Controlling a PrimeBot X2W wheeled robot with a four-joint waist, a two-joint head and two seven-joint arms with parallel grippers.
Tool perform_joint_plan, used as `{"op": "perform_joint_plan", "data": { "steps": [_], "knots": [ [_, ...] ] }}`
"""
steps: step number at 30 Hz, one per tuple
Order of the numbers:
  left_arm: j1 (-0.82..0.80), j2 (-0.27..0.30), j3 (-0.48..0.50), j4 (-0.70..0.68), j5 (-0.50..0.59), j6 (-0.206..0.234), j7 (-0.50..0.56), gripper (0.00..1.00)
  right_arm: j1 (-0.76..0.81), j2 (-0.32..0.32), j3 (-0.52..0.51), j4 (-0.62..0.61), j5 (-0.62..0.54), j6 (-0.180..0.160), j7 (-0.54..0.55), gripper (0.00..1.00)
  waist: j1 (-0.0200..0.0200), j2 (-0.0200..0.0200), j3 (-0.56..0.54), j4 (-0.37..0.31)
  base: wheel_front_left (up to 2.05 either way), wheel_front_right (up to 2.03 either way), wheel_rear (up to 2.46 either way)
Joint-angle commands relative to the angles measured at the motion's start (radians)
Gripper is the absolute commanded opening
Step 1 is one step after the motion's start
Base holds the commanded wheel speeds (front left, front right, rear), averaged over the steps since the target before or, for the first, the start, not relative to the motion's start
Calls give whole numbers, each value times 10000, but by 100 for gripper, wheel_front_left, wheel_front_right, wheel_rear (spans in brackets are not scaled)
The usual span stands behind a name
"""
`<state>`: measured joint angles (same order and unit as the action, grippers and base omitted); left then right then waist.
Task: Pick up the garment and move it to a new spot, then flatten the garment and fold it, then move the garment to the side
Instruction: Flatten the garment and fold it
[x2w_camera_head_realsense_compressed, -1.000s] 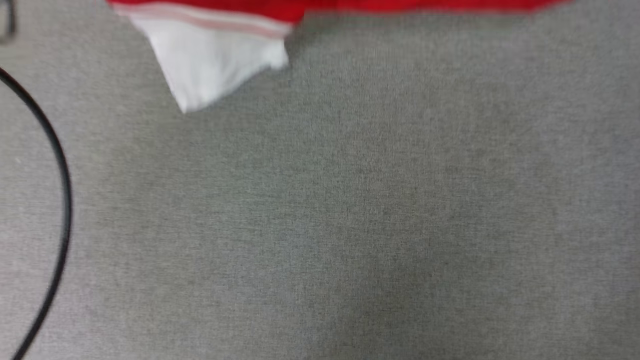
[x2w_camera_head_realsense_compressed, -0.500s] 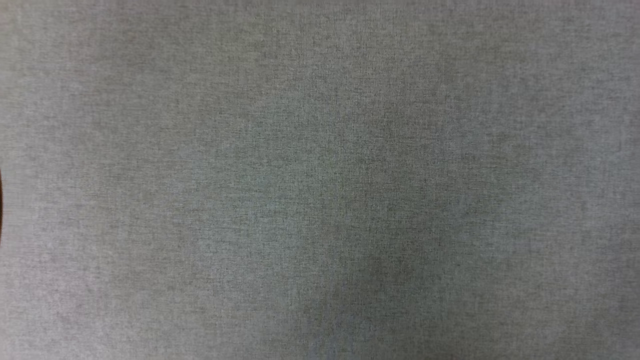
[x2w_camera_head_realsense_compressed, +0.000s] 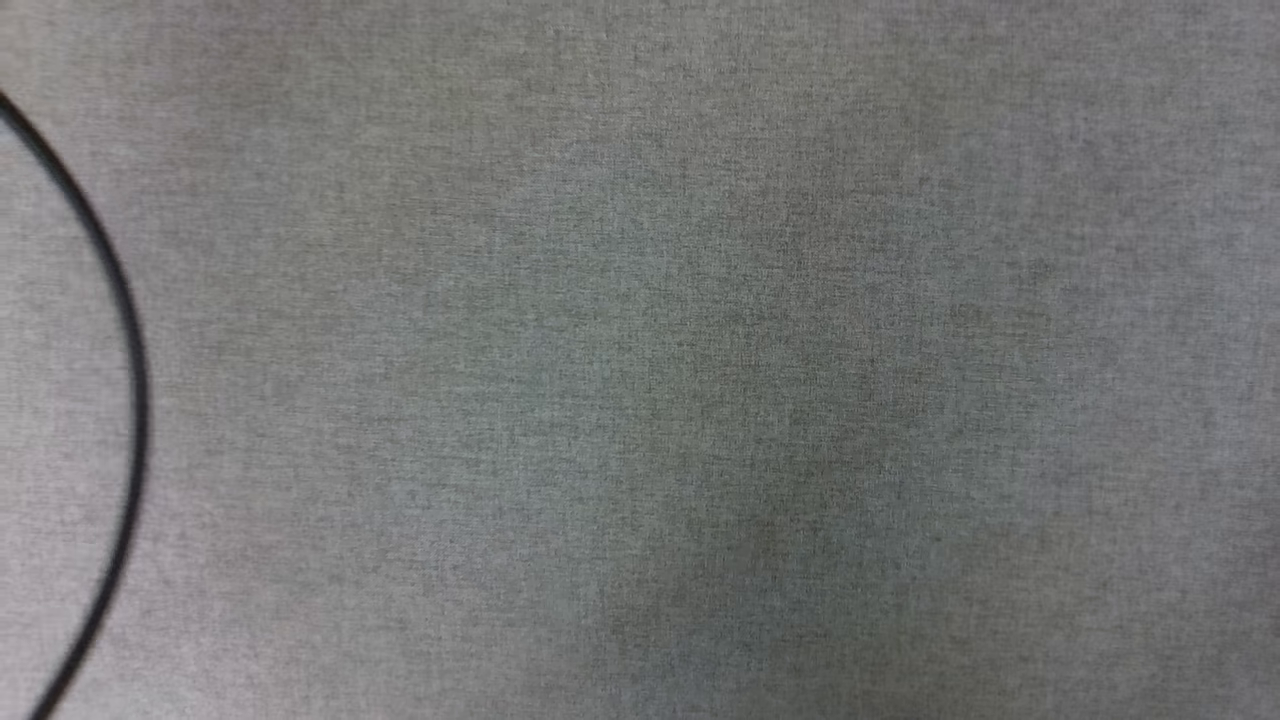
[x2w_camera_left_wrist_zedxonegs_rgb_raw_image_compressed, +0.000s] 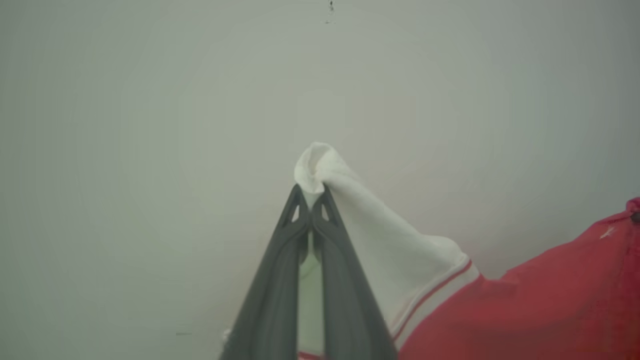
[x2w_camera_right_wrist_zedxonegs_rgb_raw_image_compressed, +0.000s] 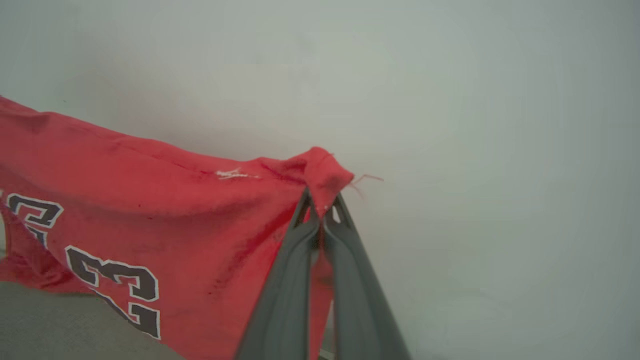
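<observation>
Hanging limp, light garment (x2w_camera_right_wrist_zedxonegs_rgb_raw_image_compressed: 150, 215): your left gripper (x2w_camera_left_wrist_zedxonegs_rgb_raw_image_compressed: 311, 195) pinches sleeve tip (x2w_camera_left_wrist_zedxonegs_rgb_raw_image_compressed: 320, 162), right gripper (x2w_camera_right_wrist_zedxonegs_rgb_raw_image_compressed: 320, 200) pinches red corner (x2w_camera_right_wrist_zedxonegs_rgb_raw_image_compressed: 325, 172); hold taut.

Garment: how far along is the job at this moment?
Done: the pick-up. The left gripper is shut on the garment at its white sleeve, the right gripper on a red corner. In hand: it hangs stretched between them, numbers showing, apparently being carried. Left: laying it on the grey surface, flattening, folding, moving it aside.
</observation>
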<state>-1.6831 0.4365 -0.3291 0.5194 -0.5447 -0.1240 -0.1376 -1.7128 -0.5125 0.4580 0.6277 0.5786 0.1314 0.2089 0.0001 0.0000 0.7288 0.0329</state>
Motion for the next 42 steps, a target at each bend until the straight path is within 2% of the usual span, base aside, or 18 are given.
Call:
{"op": "perform_joint_plan", "data": {
  "steps": [1,10,18,24,26,30,34,38,42],
  "knots": [
    [560,59,-80,-36,-137,-47,-190,0,429,-107,233,63,201,-13,-178,0,-1,0,-95,38,0,0,0],
    [3444,344,-304,-835,-519,17,-745,0,2505,-493,1239,-324,1064,-15,-927,0,-1,0,-841,79,0,0,0],
    [6874,720,-29,-2227,-1048,586,-942,0,5286,-990,1745,-1267,1629,-13,-1319,0,-1,0,-1998,91,0,0,0],
    [9664,1021,53,-3607,-1388,1185,-896,0,7388,-1261,1705,-1839,1876,-13,-1428,0,-1,0,-2880,169,0,0,0],
    [10100,1053,92,-3814,-1432,1312,-907,0,7702,-1264,1683,-1918,1897,-13,-1432,0,-1,0,-3015,164,0,0,0],
    [12258,1033,18,-4523,-1782,1749,-883,0,9222,-1176,1589,-2193,2001,-13,-1395,0,-1,0,-3673,148,0,0,0],
    [13728,949,99,-4827,-2113,2045,-952,0,10370,-1179,1473,-2396,2032,-13,-1342,0,-1,0,-4186,183,0,0,0],
    [14835,816,68,-4928,-2383,2219,-980,0,11495,-1108,1261,-2560,2075,-15,-1337,0,-1,0,-4689,206,0,0,0],
    [15530,732,-89,-4871,-2575,2138,-919,0,12305,-1062,1111,-2718,2094,-15,-1254,0,-1,0,-5058,217,0,0,0]
  ]
}}
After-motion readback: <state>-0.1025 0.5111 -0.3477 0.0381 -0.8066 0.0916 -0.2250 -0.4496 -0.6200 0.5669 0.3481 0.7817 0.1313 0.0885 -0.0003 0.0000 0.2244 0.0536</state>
